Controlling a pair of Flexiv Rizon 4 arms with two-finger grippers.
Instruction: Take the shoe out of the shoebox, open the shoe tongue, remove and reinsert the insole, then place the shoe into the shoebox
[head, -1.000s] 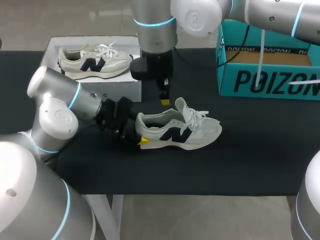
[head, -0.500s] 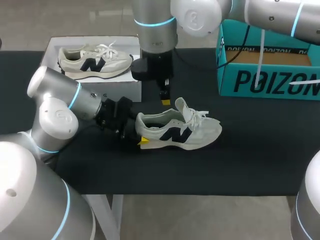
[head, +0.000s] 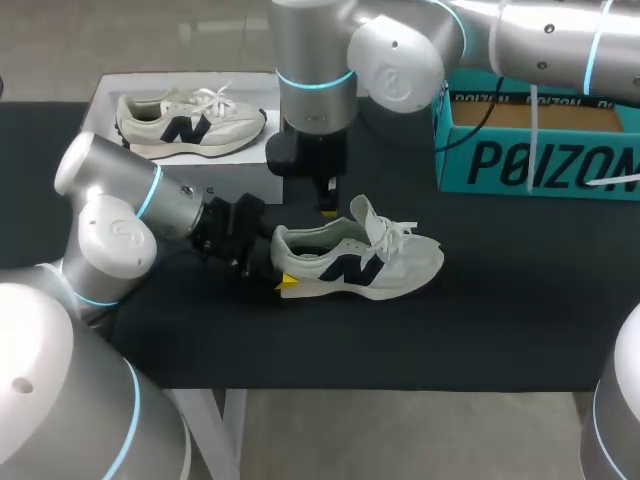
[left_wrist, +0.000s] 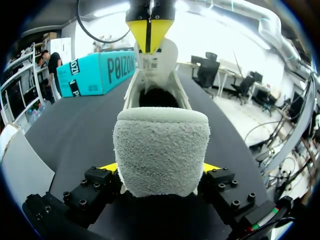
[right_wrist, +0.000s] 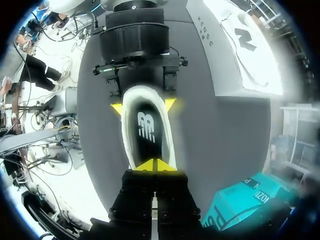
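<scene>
A grey-and-white shoe (head: 360, 262) with a dark side logo lies on the black table, toe to the right. My left gripper (head: 283, 281) is shut on the shoe's heel (left_wrist: 160, 150), one yellow fingertip (left_wrist: 111, 167) pressed on each side. My right gripper (head: 328, 208) hangs shut just above the shoe's opening, near the raised tongue (left_wrist: 155, 57). In the right wrist view its closed tips (right_wrist: 155, 165) hover over the dark insole (right_wrist: 148, 131), which lies inside the shoe. The teal shoebox (head: 540, 160) stands open at the far right.
A second, matching shoe (head: 190, 120) rests in a grey, white-lined box (head: 180, 170) at the back left. The black table top (head: 480, 320) is bare in front of and to the right of the shoe.
My right arm has shifted and its shut gripper has come slightly lower toward the shoe's opening. The left gripper and the shoe have stayed put.
</scene>
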